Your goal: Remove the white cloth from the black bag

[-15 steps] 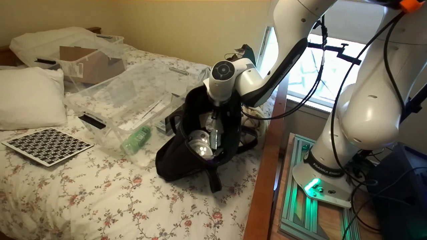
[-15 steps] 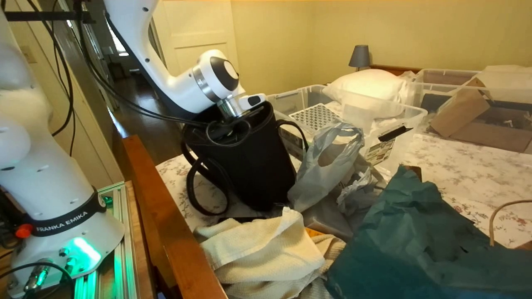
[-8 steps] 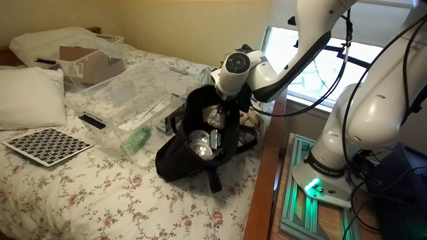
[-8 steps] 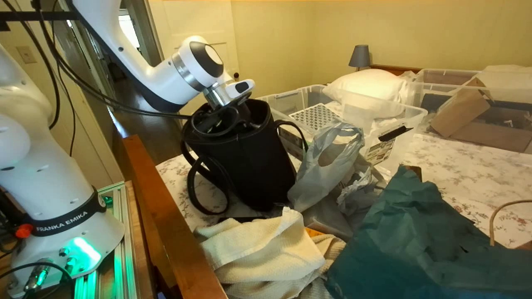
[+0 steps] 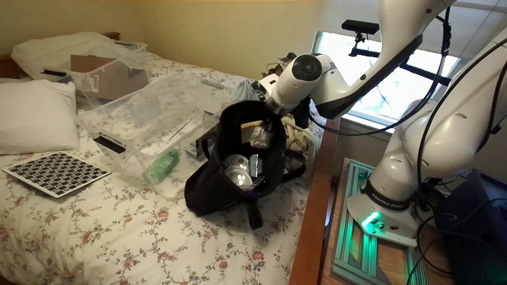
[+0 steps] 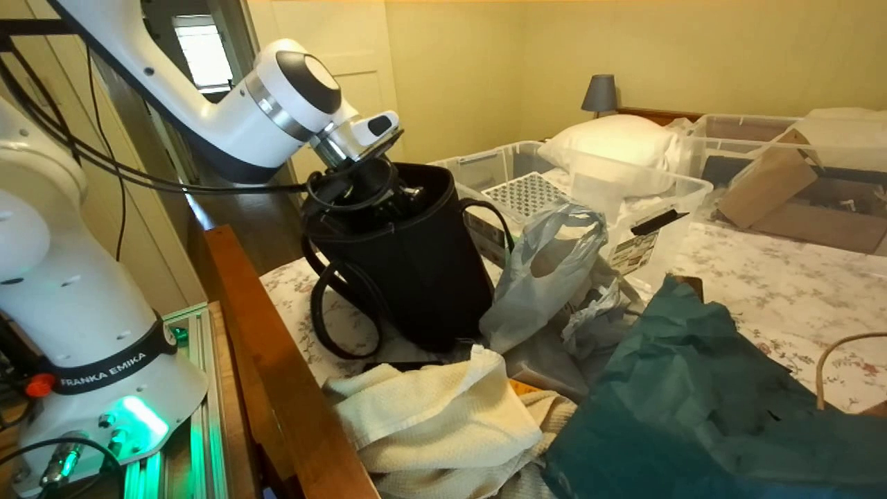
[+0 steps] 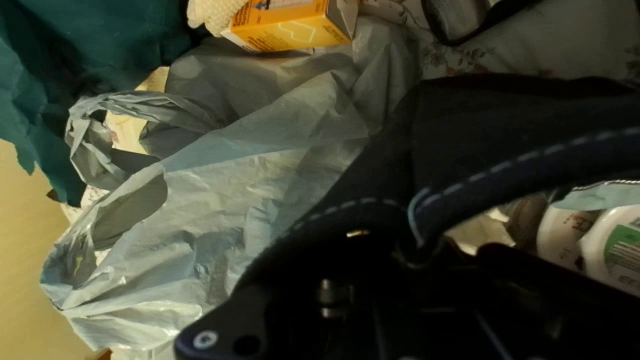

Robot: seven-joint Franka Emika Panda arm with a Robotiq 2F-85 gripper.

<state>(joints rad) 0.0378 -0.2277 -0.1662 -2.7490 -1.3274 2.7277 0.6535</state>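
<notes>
Right, gripper (image 5: 267,126): fingers together, clamped on the cloth (image 5: 260,138), tilted at the mouth of the bag (image 5: 212,188).
Cloth: crumpled, dangling from the fingertips, seemingly just inside the bag; pulling it out looks like the step in hand, not yet done.
Rim (image 7: 530,175): right by the gripper, touching or not, can't tell; so straight up first, no sideways swing until the last fold clears.
Packet (image 5: 246,136): yellow-topped, beside or behind the cloth; go slowly, that edge might snag.
Tubs (image 5: 238,178): in the bag, apart from the cloth, best left alone.
Bag: soft and leaning, so a low drag could topple it.
Towel (image 6: 450,423): cream, outside, not our target.
</notes>
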